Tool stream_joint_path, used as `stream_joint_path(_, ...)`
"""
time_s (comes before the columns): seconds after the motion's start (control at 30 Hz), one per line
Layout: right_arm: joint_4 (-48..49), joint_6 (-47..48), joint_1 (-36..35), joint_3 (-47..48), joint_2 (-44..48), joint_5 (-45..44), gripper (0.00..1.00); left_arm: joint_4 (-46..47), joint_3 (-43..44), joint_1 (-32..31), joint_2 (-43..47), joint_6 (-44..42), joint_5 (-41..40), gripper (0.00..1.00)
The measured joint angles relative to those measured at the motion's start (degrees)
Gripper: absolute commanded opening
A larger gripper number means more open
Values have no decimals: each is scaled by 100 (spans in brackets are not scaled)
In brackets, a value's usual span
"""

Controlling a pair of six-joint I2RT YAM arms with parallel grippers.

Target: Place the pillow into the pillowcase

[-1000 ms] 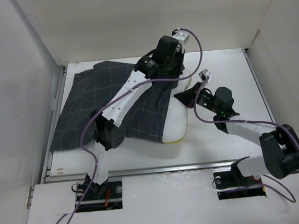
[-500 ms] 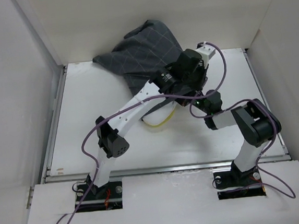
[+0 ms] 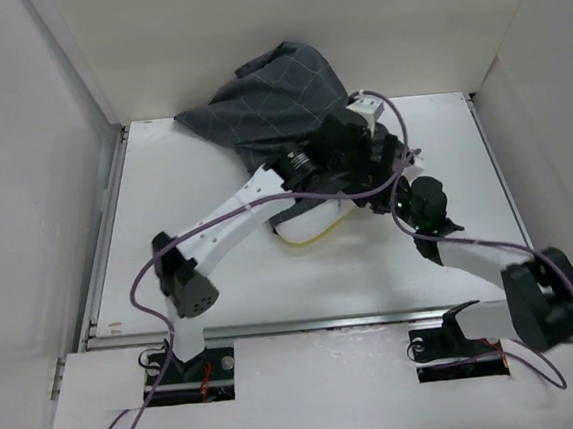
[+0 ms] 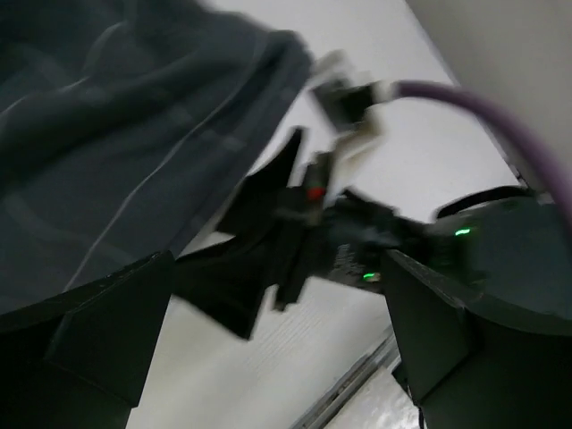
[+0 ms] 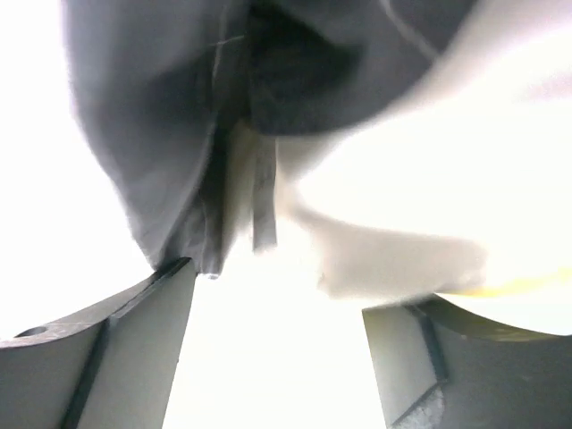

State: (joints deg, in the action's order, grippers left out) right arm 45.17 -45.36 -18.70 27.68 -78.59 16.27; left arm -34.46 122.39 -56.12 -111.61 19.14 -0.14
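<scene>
Two grippers hang empty over the middle of the table (image 3: 196, 212), both with jaws apart. The left gripper (image 4: 277, 357), reaching in from the near left, spreads its fingers wide with nothing between them. Its own camera shows only the other arm's black head across the gap, with the pillowcase (image 3: 277, 100) off to the side rather than in line. The right gripper (image 5: 268, 357), coming in from the near right, is also parted and grips nothing. Dark cloth and white cushion fill the view just beyond its fingertips, where the case's loose edge hangs beside the bulging pillow (image 3: 313, 234).

From above, the two heads sit close together just right of the bundle, the left one farther back and the right one slightly nearer. The pillowcase is heaped at the far side of the table and mounds up against the far wall (image 3: 280, 24). The pillow lies mostly hidden under cloth and the left arm. Only its near end, white with a yellow edge, pokes out toward the near side.

Its long axis appears to run near to far, so the case's mouth likely faces the arms. On that reading the right gripper is better placed to take the edge, and a pull would go toward the near side, over the exposed end.
</scene>
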Motion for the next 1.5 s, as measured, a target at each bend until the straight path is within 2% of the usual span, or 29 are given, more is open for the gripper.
stream_joint_path(0.03,-684,103,4,2,452,-219,79,42,-415,-2,302,66,-184,100)
stream_joint_path(0.07,-1331,205,2,22,872,-509,87,79,-938,-2,680,157,-396,100)
stream_joint_path(0.1,-2048,304,4,92,1246,-807,89,31,-1397,0,1049,278,-605,100)
stream_joint_path(0.23,-4588,605,31,619,2131,-1956,90,55,-2973,155,2479,848,-1283,100)
stream_joint_path(0.27,-5080,649,39,758,2223,-2170,94,125,-3351,271,2811,994,-1397,100)
stream_joint_path(0.3,-5593,721,42,855,2282,-2334,94,195,-3707,396,3093,1123,-1482,100)
stream_joint_path(0.33,-5801,774,61,933,2330,-2356,94,190,-4061,549,3366,1266,-1558,100)
stream_joint_path(0.37,-6118,883,63,988,2343,-2347,99,221,-4393,719,3591,1412,-1596,100)
stream_joint_path(0.43,-6585,1178,17,1032,2312,-2164,99,380,-5071,1001,3919,1644,-1655,100)
stream_joint_path(0.5,-6907,1508,-280,1029,2312,-1943,100,557,-5733,1108,4087,1818,-1609,100)
stream_joint_path(0.6,-7007,1899,-1309,1021,2459,-1814,100,931,-6684,1106,4138,1950,-1303,100)
stream_joint_path(0.7,-6918,2144,-2243,1060,2575,-1711,100,1287,-7372,1014,4135,2000,-1008,100)
stream_joint_path(0.77,-6808,2275,-2647,1158,2483,-1792,100,1414,-7541,938,4135,2015,-946,100)
stream_joint_path(0.87,-6592,2498,-2983,1381,1991,-2017,100,1705,-7665,841,4109,2057,-881,100)
stream_joint_path(1.03,-6118,2699,-3016,1464,855,-2712,98,2223,-7661,835,3751,2041,-892,96)
stream_joint_path(1.07,-5947,2702,-3014,1460,614,-2957,93,2286,-7652,835,3626,2028,-892,93)
stream_joint_path(1.1,-5860,2706,-3014,1460,520,-3049,82,2321,-7635,833,3497,2013,-892,93)
stream_joint_path(1.13,-5685,2684,-3014,1460,358,-3270,66,2308,-7587,833,3357,2000,-890,92)
stream_joint_path(1.17,-5569,2662,-3021,1462,221,-3429,29,2310,-7538,833,3239,1982,-890,92)
stream_joint_path(1.2,-5464,2601,-3029,1462,96,-3593,10,2308,-7497,833,3156,1965,-898,92)
stream_joint_path(1.23,-5381,2485,-3040,1464,2,-3773,0,2308,-7460,833,3106,1952,-907,92)
stream_joint_path(1.37,-5182,2153,-3047,1464,61,-4188,0,2332,-7392,852,3080,1897,-999,91)
stream_joint_path(1.5,-5211,2149,-3047,1464,627,-4299,0,2415,-7390,981,3062,1818,-1016,88)
